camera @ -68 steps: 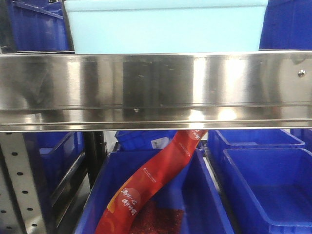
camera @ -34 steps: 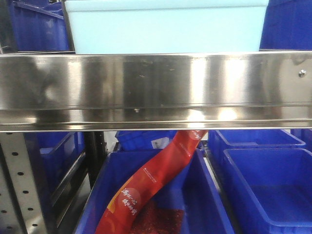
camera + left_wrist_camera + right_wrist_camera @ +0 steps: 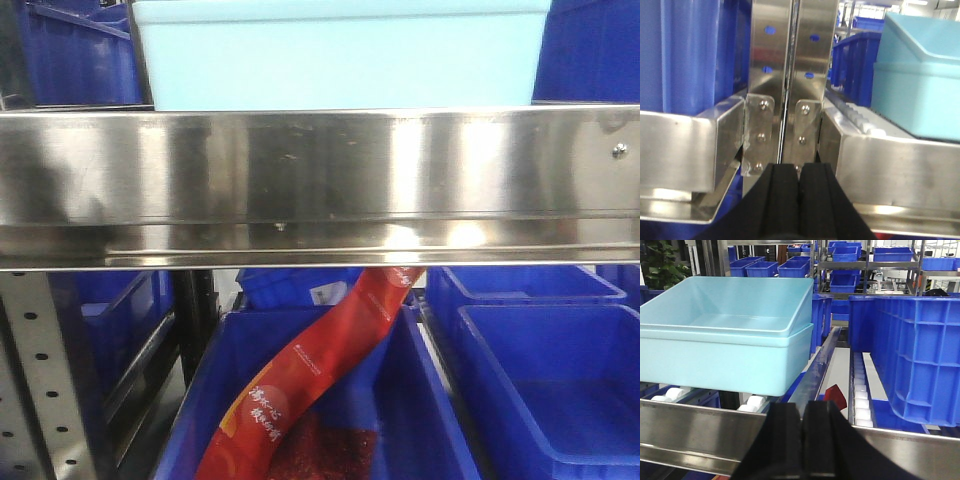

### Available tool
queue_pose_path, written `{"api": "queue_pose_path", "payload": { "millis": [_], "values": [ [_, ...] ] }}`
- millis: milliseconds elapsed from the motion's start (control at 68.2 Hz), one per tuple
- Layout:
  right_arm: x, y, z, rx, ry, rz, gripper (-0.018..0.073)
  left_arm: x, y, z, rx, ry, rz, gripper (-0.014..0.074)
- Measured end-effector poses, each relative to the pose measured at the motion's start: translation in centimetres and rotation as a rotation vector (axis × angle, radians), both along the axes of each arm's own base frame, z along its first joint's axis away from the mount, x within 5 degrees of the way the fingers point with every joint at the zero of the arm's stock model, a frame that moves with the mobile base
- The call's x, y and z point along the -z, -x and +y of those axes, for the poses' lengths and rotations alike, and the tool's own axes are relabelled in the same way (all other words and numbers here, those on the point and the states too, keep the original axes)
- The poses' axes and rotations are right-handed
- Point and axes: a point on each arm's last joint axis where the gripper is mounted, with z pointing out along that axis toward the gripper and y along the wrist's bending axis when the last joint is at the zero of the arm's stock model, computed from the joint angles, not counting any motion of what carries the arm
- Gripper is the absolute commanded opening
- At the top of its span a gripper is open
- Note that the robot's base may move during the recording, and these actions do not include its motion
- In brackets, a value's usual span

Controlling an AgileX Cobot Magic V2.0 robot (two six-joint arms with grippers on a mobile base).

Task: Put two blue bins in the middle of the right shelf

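Two pale blue bins sit nested one inside the other, the inner bin in the outer bin, on the white rollers of a steel shelf. From the front their wall shows above the shelf's front rail; from the left wrist they stand at the right. My right gripper is shut and empty, just before the rail, right of the bins' near corner. My left gripper is shut and empty, facing the steel uprights left of the bins.
A dark blue bin stands right of the pale bins on roller tracks. Another dark blue bin sits left of the uprights. Below the shelf, dark blue bins stand, one holding a red bag.
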Motion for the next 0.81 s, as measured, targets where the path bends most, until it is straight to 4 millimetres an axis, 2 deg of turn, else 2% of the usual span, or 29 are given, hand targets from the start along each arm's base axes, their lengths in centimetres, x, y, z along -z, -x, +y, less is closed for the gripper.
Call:
{"api": "queue_pose_path", "payload": {
  "millis": [616,807],
  "values": [
    [0.0,0.0,0.0,0.012,0.006,-0.003,-0.0162,-0.1,0.0,0.0,0.001,0.002,-0.007,-0.0111],
    [1.5,-0.7,0.0,0.107,0.030,0.004,-0.0162,-0.1,0.0,0.0,0.001,0.002,-0.007,-0.0111]
  ]
}}
